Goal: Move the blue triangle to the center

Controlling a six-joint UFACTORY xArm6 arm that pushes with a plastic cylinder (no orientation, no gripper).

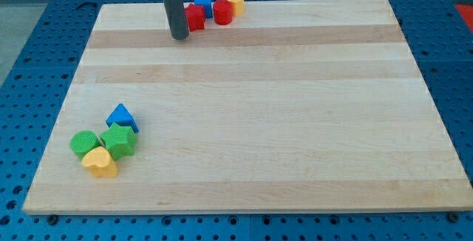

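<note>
The blue triangle [122,117] lies near the view's lower left of the wooden board [251,115]. It touches a green star-shaped block [118,139] just below it. My tip [179,37] is at the view's top, left of centre, far from the blue triangle. The rod comes down from the top edge and its lower end stands just left of a red block [195,17].
A green round block [84,143] and a yellow heart-shaped block [100,162] sit with the green star at lower left. At the top edge a blue block [202,3], a red cylinder [223,12] and a yellow block [235,2] cluster by the red block.
</note>
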